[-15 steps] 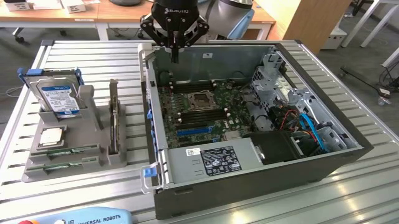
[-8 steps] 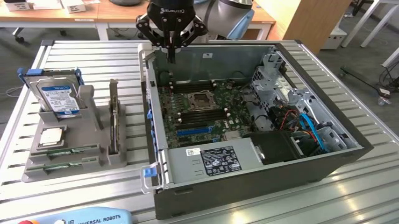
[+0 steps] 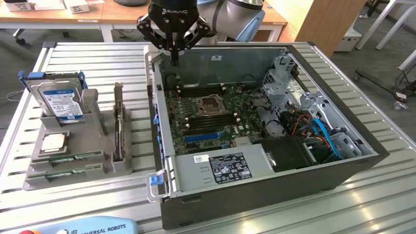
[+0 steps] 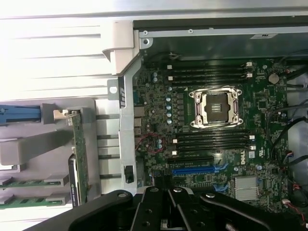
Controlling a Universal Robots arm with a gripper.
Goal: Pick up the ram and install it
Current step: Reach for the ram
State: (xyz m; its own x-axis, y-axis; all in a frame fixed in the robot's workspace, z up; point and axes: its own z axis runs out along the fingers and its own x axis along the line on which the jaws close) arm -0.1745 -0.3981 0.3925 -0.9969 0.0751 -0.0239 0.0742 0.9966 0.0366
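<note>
Jaws, clenched on nothing, hang over the computer case's (image 3: 293, 190) edge; the ram (image 3: 75, 157) lies outside the case in a gray holder (image 3: 65, 183), long axis pointing toward the case.

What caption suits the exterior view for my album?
Shut gripper above the open computer case; ram sticks lie in the gray holder.

A robotics lab: slatted bench (image 3: 97, 58), opened computer case (image 3: 293, 187).
</note>
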